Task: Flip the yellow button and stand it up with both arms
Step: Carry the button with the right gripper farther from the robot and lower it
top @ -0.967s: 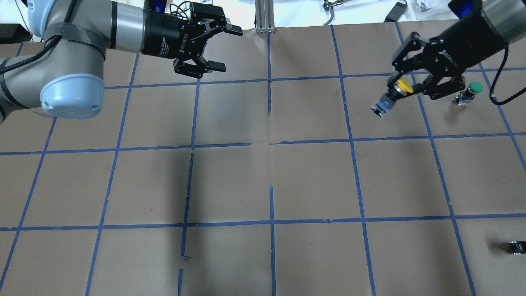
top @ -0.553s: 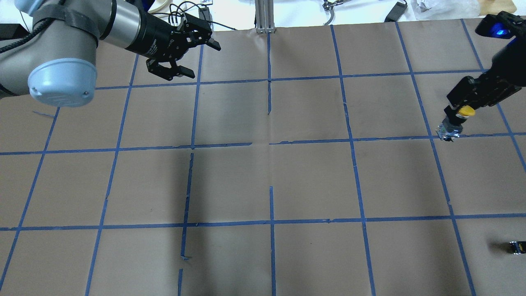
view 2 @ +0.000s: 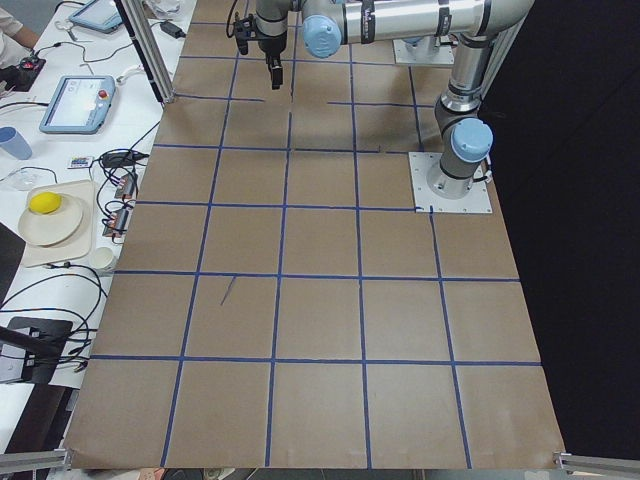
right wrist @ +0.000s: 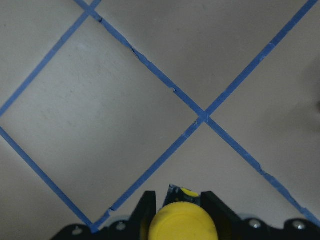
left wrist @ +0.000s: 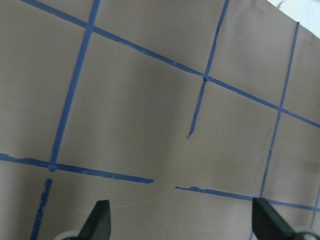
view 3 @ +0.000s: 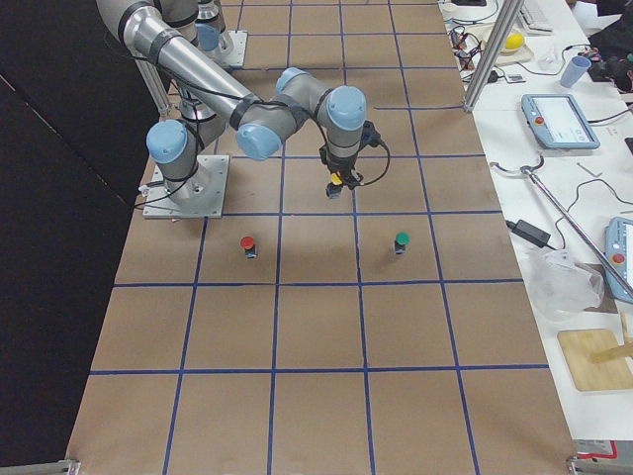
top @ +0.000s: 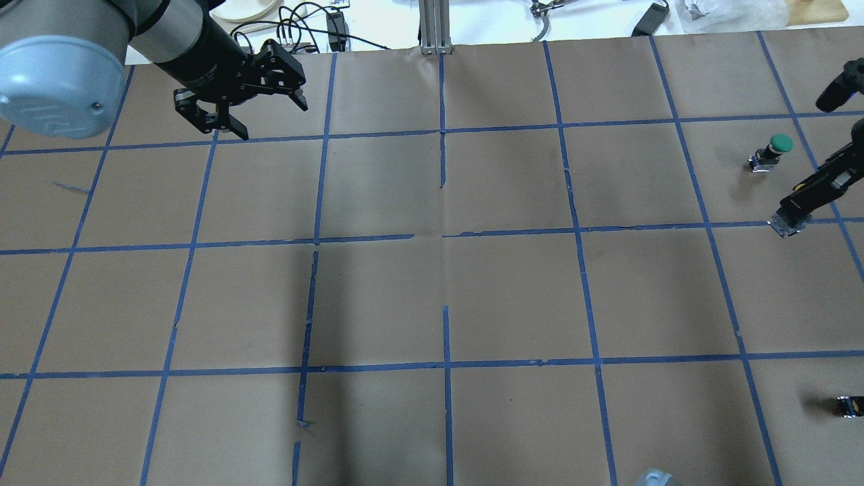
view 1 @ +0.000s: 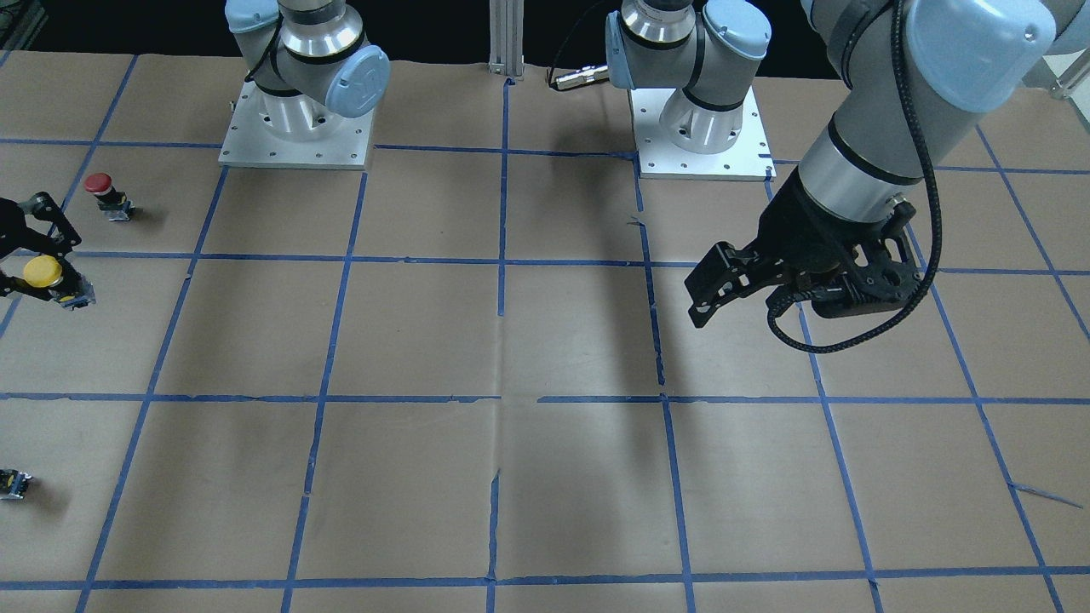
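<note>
While brown paper crossed by blue tape lines is covering the table (top: 513, 297), the two arms are reaching over opposite ends of it. The left arm (view 1: 886, 111) is stretching out over the robot's left half, and the right arm (view 3: 198, 69) is bending down near the right end. The left gripper (top: 270, 118) is hanging above the paper with its jaws spread wide and nothing between them; in its wrist view the two fingertips (left wrist: 100, 217) are sitting far apart over bare paper. The right gripper (right wrist: 181, 212) is pinching the yellow button (view 1: 43, 271), with a finger on either side of it just by the cap. The button is sitting tilted in that grasp, its yellow cap facing back toward the wrist and its grey block pointing down and away toward the paper, close to a tape line at the robot's far right. The block is hanging well above the paper. A red button (view 1: 104, 194) is standing upright near it on the side toward the robot's base, and a green button (top: 773, 150) is standing upright near it on the far side, both apart from the gripper.
</note>
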Tool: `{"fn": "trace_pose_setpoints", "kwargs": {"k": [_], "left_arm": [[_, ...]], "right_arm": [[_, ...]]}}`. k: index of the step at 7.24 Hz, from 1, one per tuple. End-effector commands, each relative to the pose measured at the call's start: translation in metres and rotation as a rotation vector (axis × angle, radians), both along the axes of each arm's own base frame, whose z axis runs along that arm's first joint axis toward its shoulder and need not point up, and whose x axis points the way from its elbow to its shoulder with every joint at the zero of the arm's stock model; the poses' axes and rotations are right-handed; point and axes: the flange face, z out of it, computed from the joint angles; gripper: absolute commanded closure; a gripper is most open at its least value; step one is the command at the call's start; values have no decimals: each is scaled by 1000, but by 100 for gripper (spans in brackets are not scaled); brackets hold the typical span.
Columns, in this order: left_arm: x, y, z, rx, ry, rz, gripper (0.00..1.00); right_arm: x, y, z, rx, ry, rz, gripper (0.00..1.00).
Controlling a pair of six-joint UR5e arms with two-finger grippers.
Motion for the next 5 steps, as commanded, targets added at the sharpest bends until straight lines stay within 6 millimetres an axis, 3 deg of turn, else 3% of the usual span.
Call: {"fn": "trace_pose_setpoints", "kwargs": {"k": [1,2,4,5], "left_arm": [[2,12,14,10,-93,-59,1],[-2,27,25,-3,-108,-140,1],[-1,23,23,23,-112,-143,1],[-2,20,21,21,-104,-143,1]], "right_arm": [[-40,15,-29,-55,-19,187,81],[-58,9,-49,-79,-5,273,81],[-77,5,-86,-77,-41,405,81],[-82,10,-92,-73,-53,451,81]]}}
